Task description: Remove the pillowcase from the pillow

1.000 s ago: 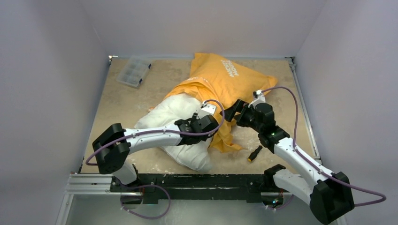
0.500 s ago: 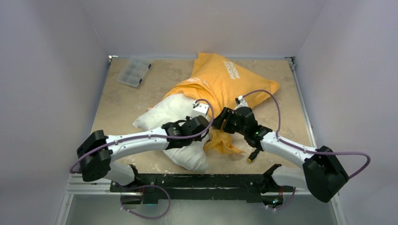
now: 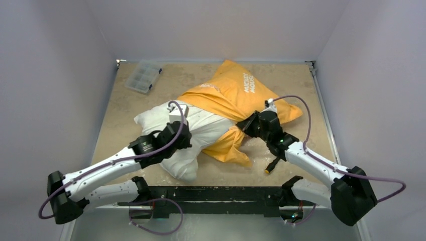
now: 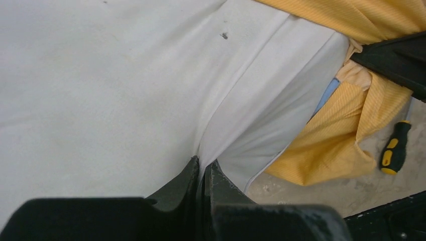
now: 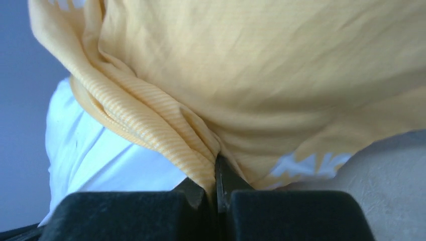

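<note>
L end effector (image 4: 203,170): jaws together, clamped on a raised fold of the plump white pillow (image 3: 201,128), on its bare part. R end effector (image 5: 216,168): also closed, pinching a bunched fold of the orange-yellow cloth pillowcase (image 3: 231,93) at its loose edge. The pillow lies diagonal in the middle of the beige bench (image 3: 125,108). Its near-left half is uncovered, its far-right half is inside the pillowcase, w/ white lettering facing up. A black-and-yellow screwdriver (image 3: 273,164) lies just beside the R arm. A clear plastic compartment box (image 3: 143,76) sits at the far-left corner.
</note>
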{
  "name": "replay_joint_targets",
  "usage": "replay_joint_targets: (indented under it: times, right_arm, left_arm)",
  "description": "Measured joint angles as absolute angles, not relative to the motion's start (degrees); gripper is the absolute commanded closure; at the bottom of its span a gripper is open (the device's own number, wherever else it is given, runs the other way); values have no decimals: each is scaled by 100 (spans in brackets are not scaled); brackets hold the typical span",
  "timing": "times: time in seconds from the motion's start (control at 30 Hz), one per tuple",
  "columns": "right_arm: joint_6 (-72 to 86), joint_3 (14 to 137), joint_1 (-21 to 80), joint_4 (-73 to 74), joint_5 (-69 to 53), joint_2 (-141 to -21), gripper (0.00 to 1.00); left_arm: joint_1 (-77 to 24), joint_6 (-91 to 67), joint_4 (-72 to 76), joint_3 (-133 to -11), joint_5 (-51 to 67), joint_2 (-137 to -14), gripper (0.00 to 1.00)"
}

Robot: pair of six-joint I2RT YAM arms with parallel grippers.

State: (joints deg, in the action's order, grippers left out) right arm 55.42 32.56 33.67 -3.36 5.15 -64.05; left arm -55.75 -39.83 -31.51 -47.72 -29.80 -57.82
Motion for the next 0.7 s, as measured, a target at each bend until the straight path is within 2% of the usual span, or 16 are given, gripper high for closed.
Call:
replay_joint_targets:
  times: [0.3, 0.7]
  right_arm:
    - [5867, 3249, 2303, -211, 484, -5330, 100]
    - [5905, 3253, 1192, 134, 163, -5336, 100]
  left_arm:
    - [-5481, -4296, -3634, -4803, -2967, -4611, 100]
    - [-5483, -4591, -3439, -4493, -1894, -4379, 100]
